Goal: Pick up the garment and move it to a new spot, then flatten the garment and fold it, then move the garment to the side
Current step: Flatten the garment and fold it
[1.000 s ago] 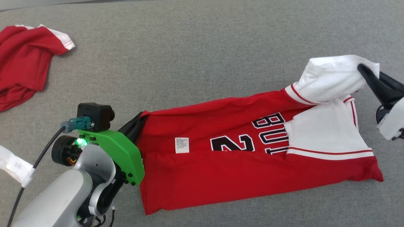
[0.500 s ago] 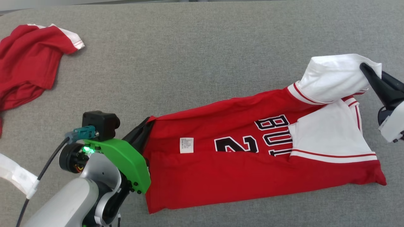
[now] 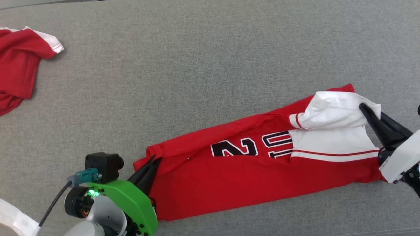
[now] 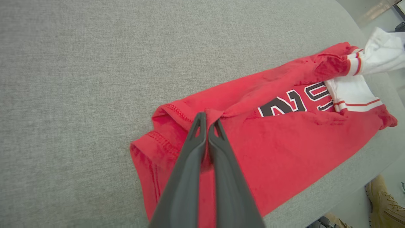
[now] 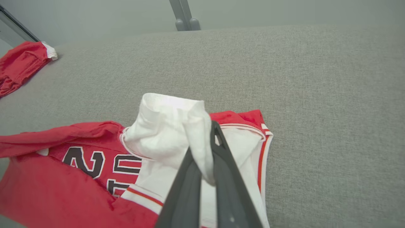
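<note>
The garment [image 3: 249,177] is a red jersey with black numerals and white sleeves, lying stretched across the grey surface from lower left to right. My left gripper [image 3: 154,160] is shut on its red hem end [image 4: 208,115], the fabric bunched between the fingers. At the other end my right gripper [image 3: 362,107] is shut on the white sleeve [image 3: 331,109], which is lifted and folded over the body; the right wrist view shows the white cloth [image 5: 171,133] pinched between the dark fingers [image 5: 218,164].
A second red garment with white trim [image 3: 19,65] lies crumpled at the far left [image 5: 22,63]. The grey padded table edge [image 4: 354,177] runs close in front of the jersey's near long side, with a tan shoe [image 4: 383,196] on the floor beyond. Open grey surface lies above the jersey.
Both grippers have carried their ends of the garment toward me, folding the far long edge over the body; the label is now covered and the jersey looks narrower. The head camera has also shifted.
</note>
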